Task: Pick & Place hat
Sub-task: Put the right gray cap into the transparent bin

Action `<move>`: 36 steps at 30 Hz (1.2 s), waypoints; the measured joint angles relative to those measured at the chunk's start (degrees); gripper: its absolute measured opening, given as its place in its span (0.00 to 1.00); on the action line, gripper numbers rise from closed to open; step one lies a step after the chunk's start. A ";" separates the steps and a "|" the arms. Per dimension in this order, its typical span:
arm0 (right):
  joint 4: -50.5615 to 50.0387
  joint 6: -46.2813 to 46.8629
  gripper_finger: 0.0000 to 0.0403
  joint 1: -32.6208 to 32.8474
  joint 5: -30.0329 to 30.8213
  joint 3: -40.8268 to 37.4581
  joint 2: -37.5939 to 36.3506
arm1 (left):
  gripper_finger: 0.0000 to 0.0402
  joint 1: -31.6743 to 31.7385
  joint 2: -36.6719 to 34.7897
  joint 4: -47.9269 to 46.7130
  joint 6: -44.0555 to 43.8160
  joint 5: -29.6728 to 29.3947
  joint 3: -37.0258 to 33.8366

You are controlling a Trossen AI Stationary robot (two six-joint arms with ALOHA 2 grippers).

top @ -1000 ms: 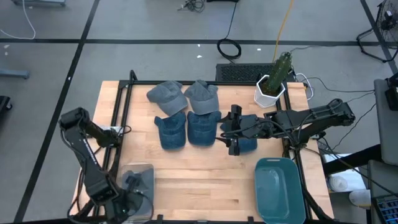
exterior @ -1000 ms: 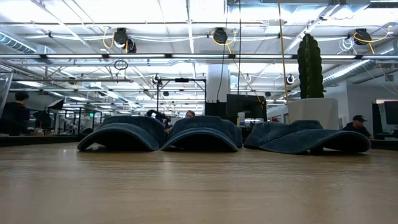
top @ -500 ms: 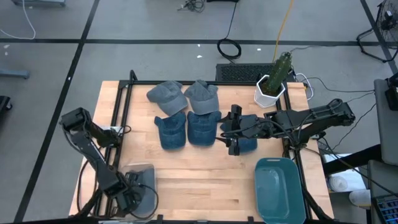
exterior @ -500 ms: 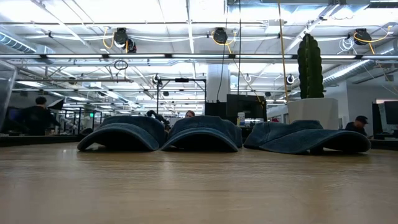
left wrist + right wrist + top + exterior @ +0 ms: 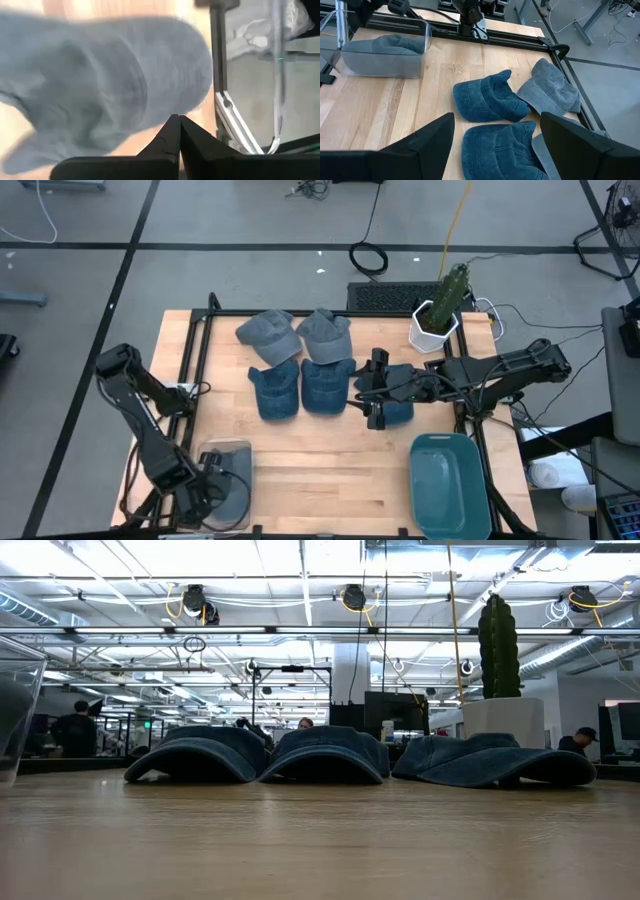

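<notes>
Jaws of the right gripper (image 5: 372, 397) stand wide apart over a dark blue denim hat (image 5: 397, 408) on the wooden bench (image 5: 330, 460), holding still well above it; left gripper's (image 5: 205, 490) are pressed together by a clear plastic bin (image 5: 228, 472) holding a grey hat (image 5: 390, 45).

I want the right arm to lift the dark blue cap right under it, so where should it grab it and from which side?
Come straight down on the dark blue cap, probably pinching the crown's soft fabric. It lies flat, brim on the table, so nothing offers a side hold. The right gripper hovers open at the cap's left edge.
</notes>
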 joint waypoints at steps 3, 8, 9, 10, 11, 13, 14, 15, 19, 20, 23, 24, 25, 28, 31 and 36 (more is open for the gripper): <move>0.00 -0.06 0.70 0.01 0.00 0.00 0.00 | 0.00 -0.99 -0.78 -4.21 7.87 -5.93 4.16; 0.00 -0.08 0.70 0.00 0.00 0.00 0.00 | 0.03 -3.32 -6.35 -5.96 21.97 -21.79 6.66; 0.00 -0.13 0.70 0.00 0.00 0.00 0.00 | 0.03 -3.61 -8.29 -6.02 24.51 -25.22 6.25; 0.00 -0.10 0.70 0.01 0.00 0.00 0.00 | 0.03 -3.77 -10.31 -6.23 26.49 -28.53 5.73; 0.00 -0.11 0.70 0.02 0.00 0.00 0.00 | 0.03 -3.92 -12.58 -6.06 28.29 -32.03 4.87; 0.94 0.08 0.70 0.00 0.05 -0.62 -0.02 | 0.02 -3.80 -17.92 -5.25 30.72 -38.64 2.37; 2.09 0.15 0.70 -0.01 0.16 -1.41 -0.04 | 0.01 -3.63 -20.99 -4.88 31.32 -41.75 0.72; 3.26 0.13 0.70 -0.07 0.17 -2.36 -0.04 | 0.01 -3.28 -24.13 -4.01 31.79 -44.61 -1.11; 6.03 -0.36 0.70 -0.86 0.15 -5.55 0.02 | 0.02 -0.25 -37.57 2.98 37.46 -47.68 -9.73; 6.62 -0.37 0.70 -1.36 0.22 -6.03 0.02 | 0.02 0.90 -40.99 5.45 39.84 -47.34 -11.62; 7.68 0.92 0.70 -3.38 1.86 -7.09 0.02 | 0.01 4.63 -50.17 11.65 44.66 -47.36 -16.13; 7.28 1.00 0.70 -4.47 1.80 -7.10 0.02 | 0.01 5.89 -52.79 13.71 44.84 -48.39 -17.22; 7.32 0.80 0.70 -5.73 1.58 -7.10 0.02 | 0.01 7.21 -55.21 15.64 44.81 -49.49 -18.03; 7.79 -0.48 0.70 -10.91 1.44 -7.10 0.00 | 0.05 10.71 -60.82 17.66 43.50 -49.82 -19.01; 7.78 -2.79 0.71 -18.54 -0.22 -7.10 0.01 | 0.16 13.85 -62.65 17.86 41.69 -49.34 -19.31; 7.11 -1.39 0.71 -35.66 -13.94 -5.55 3.96 | 0.41 19.30 -61.07 18.93 43.09 -53.50 -19.29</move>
